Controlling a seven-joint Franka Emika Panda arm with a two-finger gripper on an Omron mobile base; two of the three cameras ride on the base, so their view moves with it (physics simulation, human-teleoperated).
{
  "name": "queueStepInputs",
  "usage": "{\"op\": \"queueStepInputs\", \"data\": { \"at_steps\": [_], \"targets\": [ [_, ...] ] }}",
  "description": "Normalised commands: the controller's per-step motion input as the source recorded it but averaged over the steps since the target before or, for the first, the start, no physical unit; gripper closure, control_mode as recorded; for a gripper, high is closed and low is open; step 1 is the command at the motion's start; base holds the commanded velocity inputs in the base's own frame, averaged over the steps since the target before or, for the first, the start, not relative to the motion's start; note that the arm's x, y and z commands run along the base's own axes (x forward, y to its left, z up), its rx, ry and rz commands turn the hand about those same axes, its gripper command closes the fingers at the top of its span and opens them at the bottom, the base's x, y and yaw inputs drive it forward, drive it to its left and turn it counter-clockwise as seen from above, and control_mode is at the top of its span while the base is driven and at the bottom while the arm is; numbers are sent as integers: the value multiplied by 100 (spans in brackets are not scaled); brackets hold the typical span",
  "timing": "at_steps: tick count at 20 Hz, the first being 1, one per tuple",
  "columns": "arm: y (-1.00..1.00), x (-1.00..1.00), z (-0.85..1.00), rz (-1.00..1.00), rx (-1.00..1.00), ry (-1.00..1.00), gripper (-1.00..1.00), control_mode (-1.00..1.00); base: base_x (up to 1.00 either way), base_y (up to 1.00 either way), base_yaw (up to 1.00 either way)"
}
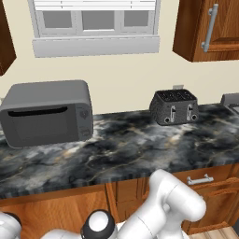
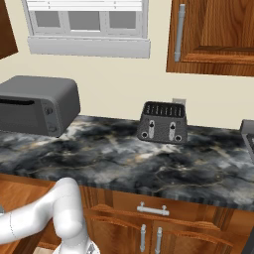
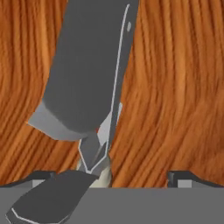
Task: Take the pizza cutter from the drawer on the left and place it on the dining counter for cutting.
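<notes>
In the hand view my gripper [image 3: 113, 178] is open, its two dark fingertips [image 3: 41, 177] set wide apart. Below them is the reddish-brown wood inside of the open drawer, seen very close. A dark grey utensil with silver metal parts, apparently the pizza cutter, lies in it from the top of the view down to between the fingertips, left of the middle. Nothing is held. In both base views my white arm [image 1: 170, 205] bends down below the counter edge. The dining counter is out of view.
A black-grey marbled wall counter [image 1: 140, 149] carries a grey microwave [image 1: 46, 114] and a dark toaster [image 1: 174, 107]. Under it to the right is another drawer with a short silver handle [image 2: 153, 209] above cabinet doors. Upper cabinets [image 2: 218, 34] hang overhead.
</notes>
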Motion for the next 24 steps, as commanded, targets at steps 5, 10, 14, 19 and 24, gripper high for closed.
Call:
{"op": "queueStepInputs", "data": {
  "at_steps": [5, 10, 14, 19, 24],
  "targets": [
    [4, 0, -7, 0, 0, 0, -100, -100, 0, 0, 0],
    [3, 0, -4, 0, 0, 0, -100, -100, 0, 0, 0],
    [0, 0, 0, 0, 0, 0, -100, -100, 0, 0, 0],
    [0, 0, -8, 0, 0, 0, -100, -100, 0, 0, 0],
    [0, 0, -2, 0, 0, 0, -100, -100, 0, 0, 0]
  ]
}}
